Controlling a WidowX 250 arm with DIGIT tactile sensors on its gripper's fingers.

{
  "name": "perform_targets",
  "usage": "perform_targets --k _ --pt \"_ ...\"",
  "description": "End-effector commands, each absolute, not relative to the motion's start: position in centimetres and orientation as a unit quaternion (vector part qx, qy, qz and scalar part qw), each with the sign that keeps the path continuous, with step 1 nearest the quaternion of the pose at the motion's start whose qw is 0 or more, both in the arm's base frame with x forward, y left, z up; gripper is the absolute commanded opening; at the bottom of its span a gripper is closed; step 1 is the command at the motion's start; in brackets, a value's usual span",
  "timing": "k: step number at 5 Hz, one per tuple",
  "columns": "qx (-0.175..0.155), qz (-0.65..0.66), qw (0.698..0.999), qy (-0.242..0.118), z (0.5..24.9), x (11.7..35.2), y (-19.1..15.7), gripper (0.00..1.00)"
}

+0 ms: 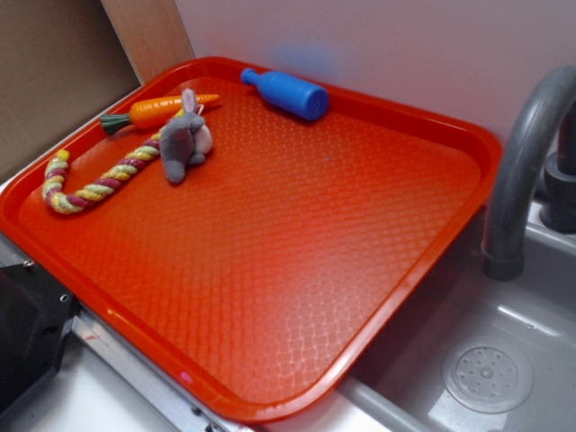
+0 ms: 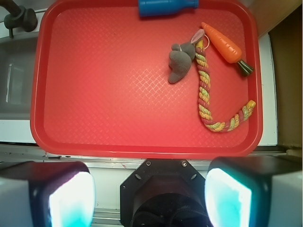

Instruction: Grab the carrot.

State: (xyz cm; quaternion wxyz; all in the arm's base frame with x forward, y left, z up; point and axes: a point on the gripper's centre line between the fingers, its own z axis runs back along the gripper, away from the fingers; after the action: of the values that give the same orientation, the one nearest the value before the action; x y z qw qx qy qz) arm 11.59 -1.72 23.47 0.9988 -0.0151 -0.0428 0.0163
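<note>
Red plastic tray (image 1: 378, 270) with a diamond-embossed floor sits over a grey sink (image 1: 504, 360). Carrot (image 1: 162, 110), smooth orange taper with a dark green stem, lies at the tray's far corner, beside the plush grey bunny (image 1: 184, 139) and a braided J-shaped rope (image 1: 94, 184); a blue bottle (image 1: 286, 93) lies apart. Both views show the faucet (image 1: 522, 162). Only the wrist view shows the gripper (image 2: 149, 198), jaws spread, empty, off the tray's near edge.
</note>
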Motion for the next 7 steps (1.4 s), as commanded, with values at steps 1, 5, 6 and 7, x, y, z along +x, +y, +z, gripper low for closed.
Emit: perform_targets --k 1,5,6,7 --pt "-0.015 0.016 0.999 -0.043 23.5 11.6 -1.7 1.00" --pt "0.070 -0.186 0.970 -0.138 15.3 19.4 12.2 1.00" --pt "0.091 -0.194 0.970 -0.118 12.8 22.1 14.0 1.00" --pt "0.109 -0.220 0.963 -0.107 11.2 24.3 14.4 1.00"
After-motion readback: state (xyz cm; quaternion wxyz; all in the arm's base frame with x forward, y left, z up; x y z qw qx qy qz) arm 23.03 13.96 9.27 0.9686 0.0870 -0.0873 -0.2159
